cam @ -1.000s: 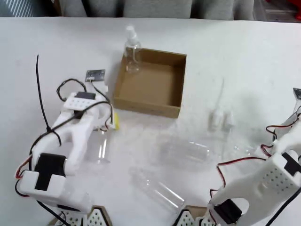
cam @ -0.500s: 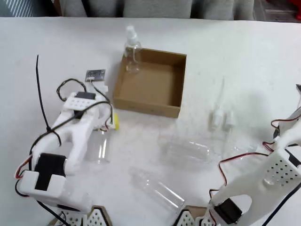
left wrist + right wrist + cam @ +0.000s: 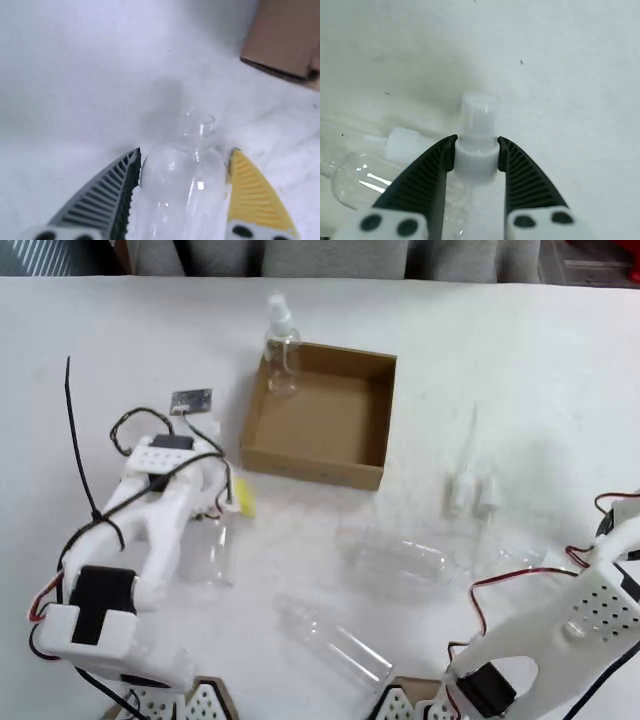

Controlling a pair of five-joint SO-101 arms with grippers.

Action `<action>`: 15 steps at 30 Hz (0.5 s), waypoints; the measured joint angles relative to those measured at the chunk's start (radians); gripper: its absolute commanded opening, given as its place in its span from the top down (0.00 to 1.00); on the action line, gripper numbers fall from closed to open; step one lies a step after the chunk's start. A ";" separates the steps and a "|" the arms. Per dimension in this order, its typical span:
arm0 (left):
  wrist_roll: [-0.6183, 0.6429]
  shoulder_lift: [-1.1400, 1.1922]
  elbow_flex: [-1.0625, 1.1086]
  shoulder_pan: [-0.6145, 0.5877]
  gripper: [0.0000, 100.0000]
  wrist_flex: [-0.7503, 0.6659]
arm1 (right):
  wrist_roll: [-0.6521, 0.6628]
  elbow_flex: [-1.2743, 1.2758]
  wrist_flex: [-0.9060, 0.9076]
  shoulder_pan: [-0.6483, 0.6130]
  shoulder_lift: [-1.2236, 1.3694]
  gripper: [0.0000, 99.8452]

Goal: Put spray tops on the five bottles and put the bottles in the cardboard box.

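My left gripper (image 3: pixel 185 152) is open around a clear uncapped bottle (image 3: pixel 182 180), its grey and yellow fingers on either side of the shoulder. In the high view this gripper (image 3: pixel 222 505) and bottle (image 3: pixel 210 552) lie left of the cardboard box (image 3: pixel 366 472). My right gripper (image 3: pixel 476 140) is shut on a white spray top (image 3: pixel 477 145) just above the table. A capped bottle (image 3: pixel 281 345) stands in the box's far left corner. Three clear bottles (image 3: pixel 395 562) (image 3: pixel 332 640) (image 3: pixel 512 562) lie on the table in front of the box. Two loose spray tops (image 3: pixel 460 490) (image 3: pixel 488 494) lie to the right of it.
The right arm (image 3: pixel 585 615) sits at the front right edge of the high view. Another spray top (image 3: pixel 402 142) and a lying bottle (image 3: pixel 350 177) are beside my right gripper. The box corner (image 3: pixel 285 45) is near the left gripper. Cardboard pieces (image 3: pixel 205 700) lie at the front edge.
The right arm has moved only slightly. The left arm has shifted slightly left while the bottle stayed in place.
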 measured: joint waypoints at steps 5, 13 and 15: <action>-0.002 0.000 0.000 0.002 0.61 0.017 | 0.000 0.000 0.000 -0.005 0.000 0.98; -0.002 -0.002 -0.011 -0.012 0.61 0.089 | 0.000 0.000 0.005 0.002 0.000 0.98; -0.002 -0.003 -0.044 -0.031 0.61 0.112 | 0.000 -0.002 0.005 0.003 0.005 0.98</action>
